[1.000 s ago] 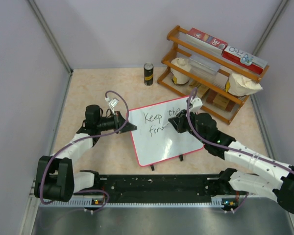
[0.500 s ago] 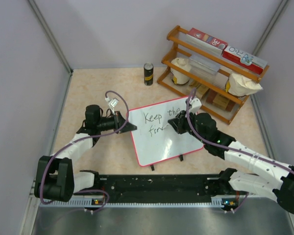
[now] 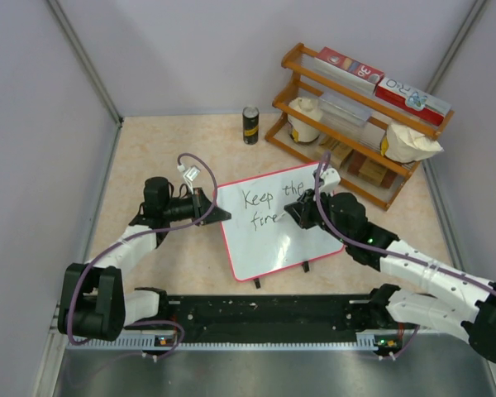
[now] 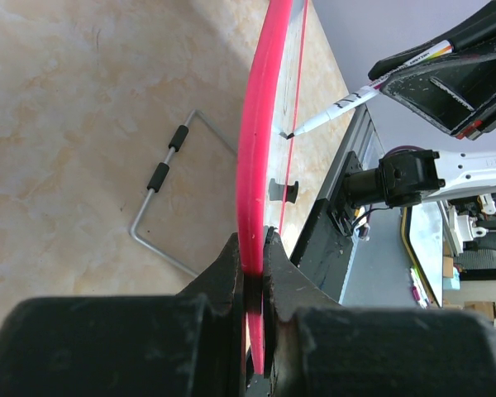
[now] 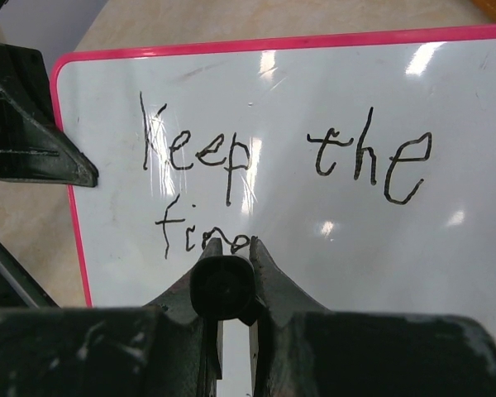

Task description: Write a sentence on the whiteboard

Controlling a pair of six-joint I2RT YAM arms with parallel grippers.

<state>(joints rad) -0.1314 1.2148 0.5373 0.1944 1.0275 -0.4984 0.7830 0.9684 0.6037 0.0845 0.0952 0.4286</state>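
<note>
The whiteboard (image 3: 269,240) with a red-pink rim stands tilted on the table's middle. My left gripper (image 3: 218,213) is shut on its left rim (image 4: 256,157), which the left wrist view shows edge-on between the fingers (image 4: 231,265). My right gripper (image 3: 296,211) is shut on a marker (image 4: 335,106), whose black tip touches the board face. In the right wrist view the marker's black end cap (image 5: 223,285) sits between the jaws. The sentence (image 5: 281,161) reads "Keep the", with "fire" (image 5: 202,236) below; its last letter is partly hidden by the fingertips.
A wooden rack (image 3: 314,78) at the back right holds red-and-white boxes (image 3: 351,66), a clear tub and white bags. A black can (image 3: 250,125) stands left of it. A wire stand (image 4: 161,178) lies behind the board. The black base rail (image 3: 264,318) runs along the near edge.
The lower line has grown from "fir" to "fire". My right gripper has shifted slightly right with the marker. The left gripper and the board have not moved.
</note>
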